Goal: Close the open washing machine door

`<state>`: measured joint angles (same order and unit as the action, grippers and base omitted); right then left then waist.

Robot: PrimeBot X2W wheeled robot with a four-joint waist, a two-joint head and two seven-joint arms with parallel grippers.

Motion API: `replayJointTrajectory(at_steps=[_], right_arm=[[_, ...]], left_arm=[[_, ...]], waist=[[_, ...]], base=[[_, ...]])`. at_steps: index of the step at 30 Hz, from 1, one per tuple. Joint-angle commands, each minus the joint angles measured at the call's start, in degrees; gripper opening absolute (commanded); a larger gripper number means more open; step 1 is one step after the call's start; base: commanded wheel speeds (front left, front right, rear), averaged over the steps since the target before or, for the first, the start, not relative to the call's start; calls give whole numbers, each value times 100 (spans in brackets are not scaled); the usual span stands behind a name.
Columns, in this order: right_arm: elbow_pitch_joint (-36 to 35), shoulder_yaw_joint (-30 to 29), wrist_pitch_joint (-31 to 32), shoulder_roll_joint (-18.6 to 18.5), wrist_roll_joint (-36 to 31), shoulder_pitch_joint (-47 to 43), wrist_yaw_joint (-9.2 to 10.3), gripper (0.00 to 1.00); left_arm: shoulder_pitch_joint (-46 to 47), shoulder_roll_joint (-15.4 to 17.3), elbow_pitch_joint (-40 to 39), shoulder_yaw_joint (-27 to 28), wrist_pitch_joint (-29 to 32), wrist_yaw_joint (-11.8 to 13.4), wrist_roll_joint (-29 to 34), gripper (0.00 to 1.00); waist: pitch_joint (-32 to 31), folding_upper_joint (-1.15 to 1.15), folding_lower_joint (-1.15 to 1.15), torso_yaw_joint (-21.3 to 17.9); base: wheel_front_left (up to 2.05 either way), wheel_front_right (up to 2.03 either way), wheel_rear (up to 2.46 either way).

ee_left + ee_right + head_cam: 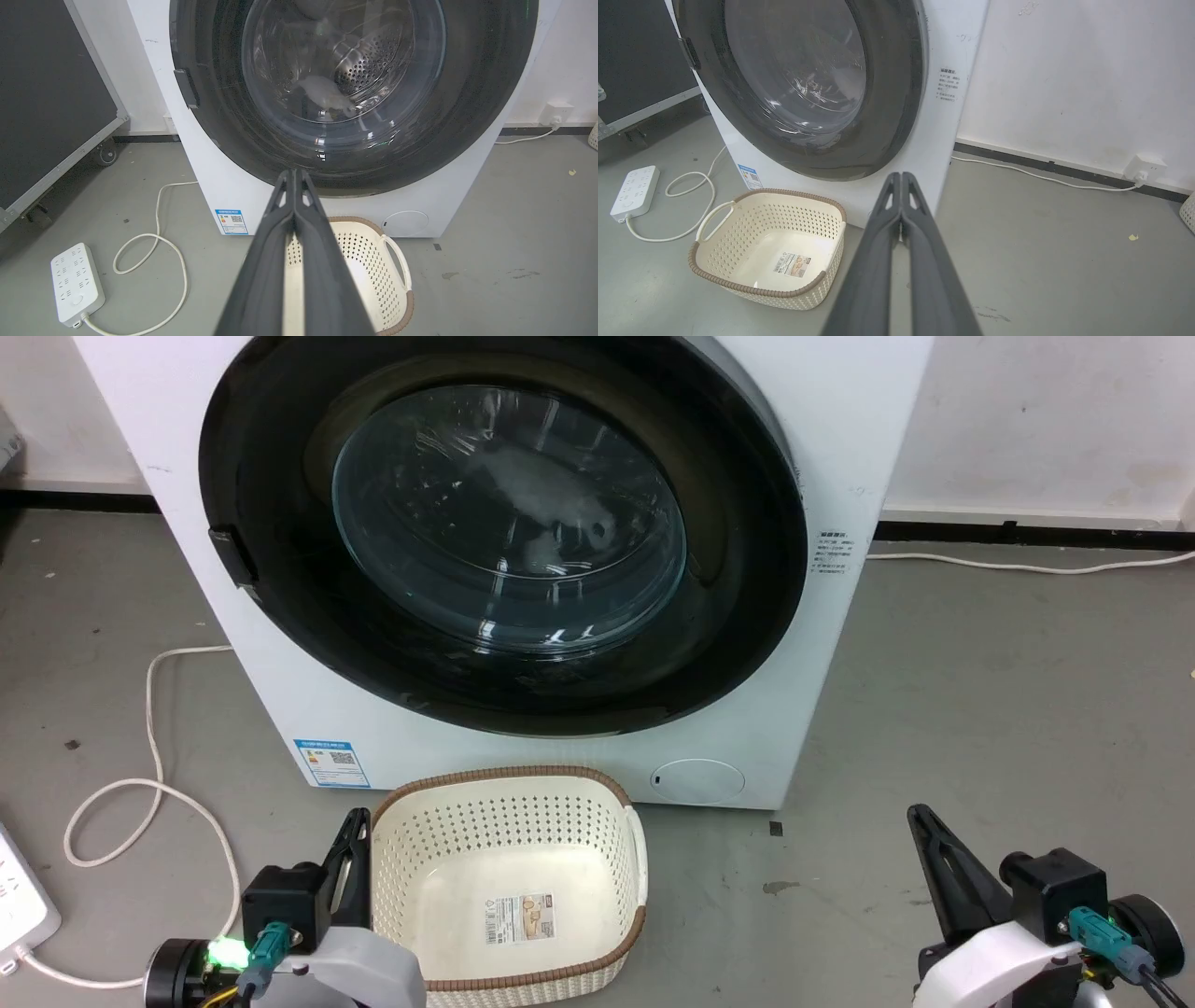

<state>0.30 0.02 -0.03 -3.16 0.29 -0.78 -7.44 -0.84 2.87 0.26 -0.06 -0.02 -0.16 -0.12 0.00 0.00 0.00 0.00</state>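
Observation:
The washing machine (pixel 840 448) is a big white box standing on the grey floor. Its washing machine door (pixel 509 523), a wide glossy black rim around a bulging glass bowl, lies flush against the machine's front, latch tab at the left. Through the glass of the door (pixel 345 70) the steel drum shows. My left gripper (pixel 358 817) is low at the left beside the basket, shut and empty, well short of the machine. My right gripper (pixel 917 812) is low at the right over bare floor, also shut and empty. Both stand pressed together in their wrist views (pixel 293 173) (pixel 901 175).
A cream perforated basket (pixel 509 784) sits on the floor right before the machine. A white cable (pixel 149 709) loops to a power strip (pixel 76 282) at the left. A black wheeled panel (pixel 46 93) stands further left. A wall socket (pixel 1143 168) is at the right.

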Motion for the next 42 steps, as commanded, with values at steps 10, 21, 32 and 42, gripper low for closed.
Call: replayJointTrajectory(at_steps=[10, 21, 32, 42], right_arm=[[-30, -2, 3, 28, -29, 78, -5, 0], [-30, -2, 3, 28, -29, 78, -5, 0], [-30, -2, 3, 28, -29, 78, -5, 0], [-30, -2, 3, 28, -29, 78, -5, 0]], left_arm=[[84, 0, -26, 6, 2, 16, 12, 0], [84, 0, -26, 6, 2, 16, 12, 0], [84, 0, -26, 6, 2, 16, 12, 0], [84, 0, -26, 6, 2, 16, 12, 0]], waist=[[0, 0, 0, 0], [0, 0, 0, 0], [0, 0, 0, 0], [0, 0, 0, 0]], base=[[0, 0, 0], [0, 0, 0], [0, 0, 0], [0, 0, 0]])
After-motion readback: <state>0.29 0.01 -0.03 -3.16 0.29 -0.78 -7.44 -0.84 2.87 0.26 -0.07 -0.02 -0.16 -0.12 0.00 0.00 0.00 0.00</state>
